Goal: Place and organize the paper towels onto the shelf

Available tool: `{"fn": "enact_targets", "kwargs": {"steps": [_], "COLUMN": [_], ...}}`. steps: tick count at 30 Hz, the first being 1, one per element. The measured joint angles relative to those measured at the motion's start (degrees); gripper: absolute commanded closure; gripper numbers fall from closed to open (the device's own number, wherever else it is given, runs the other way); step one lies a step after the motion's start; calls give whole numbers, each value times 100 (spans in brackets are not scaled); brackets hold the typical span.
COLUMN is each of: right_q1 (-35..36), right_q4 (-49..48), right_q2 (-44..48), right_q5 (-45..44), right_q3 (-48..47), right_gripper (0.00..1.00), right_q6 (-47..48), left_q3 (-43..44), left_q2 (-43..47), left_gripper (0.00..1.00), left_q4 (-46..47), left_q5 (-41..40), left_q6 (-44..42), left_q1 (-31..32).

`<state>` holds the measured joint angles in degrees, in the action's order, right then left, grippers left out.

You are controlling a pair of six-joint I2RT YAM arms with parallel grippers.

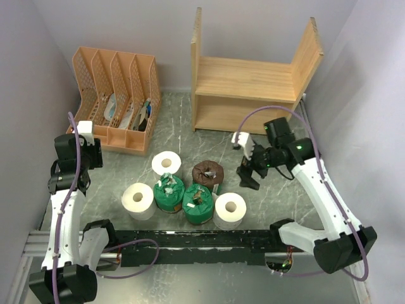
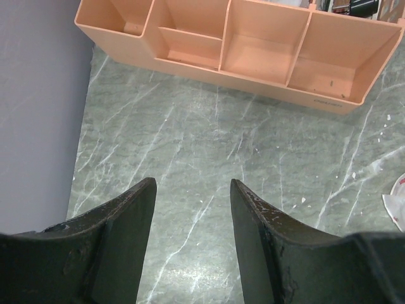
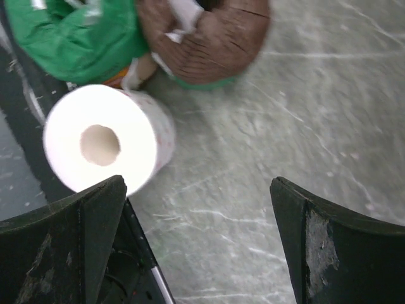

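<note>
Six paper towels [image 1: 169,189] stood bunched on the desk [image 1: 190,136] near its front edge, in front of the shelf [image 1: 243,79] and well apart from it. The shelf stood at the back, right of centre.

Bunch, top view:
- rear white roll [image 1: 166,163] upright, core facing up
- brown-ended roll [image 1: 207,172] just right of it
- left green roll [image 1: 166,196] and right green roll [image 1: 198,204] touching in the middle
- left white roll [image 1: 138,199] against the left green one
- right white roll [image 1: 230,209] against the right green one

Right hand [image 1: 249,179] hung over the desk just right of the brown-ended roll, between the bunch and the shelf. In the right wrist view, which was blurred, its fingers were spread wide over marbled desk. The right white roll lay close to one finger, with the brown-ended roll and a green one beyond.

Left hand [image 2: 190,193] was also spread, gripping nothing. It pointed down at the desk, with the front of the orange file organizer [image 2: 253,50] near ahead. In the top view it sat at the desk's left side, apart from the rolls.
</note>
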<state>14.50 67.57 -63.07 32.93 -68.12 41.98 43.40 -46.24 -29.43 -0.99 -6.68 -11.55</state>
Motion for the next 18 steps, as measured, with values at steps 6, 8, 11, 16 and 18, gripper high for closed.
{"fn": "enact_targets", "kwargs": {"steps": [6, 8, 11, 16, 18], "right_q1": [1386, 1663, 2184, 2485, 2505], "right_q4": [-66, -111, -203, -332, -363], "right_q2": [-422, -560, -785, -844, -844], "right_q5": [-487, -601, -804, -1158, -1241], "right_q3": [0, -2, 7, 245, 382], "right_gripper": [2, 3, 3, 3, 3], "right_q6": [-389, -492, -643, -726, -750], "left_q3": [0, 0, 0, 0, 0], "left_q2": [-66, -103, -120, -118, -118], "left_gripper": [38, 39, 39, 38, 38], "left_q4": [0, -2, -2, 0, 0], "left_q5": [-2, -2, -2, -4, -2], "left_q6": [2, 2, 2, 4, 4], "left_q1": [0, 0, -4, -63, -79]}}
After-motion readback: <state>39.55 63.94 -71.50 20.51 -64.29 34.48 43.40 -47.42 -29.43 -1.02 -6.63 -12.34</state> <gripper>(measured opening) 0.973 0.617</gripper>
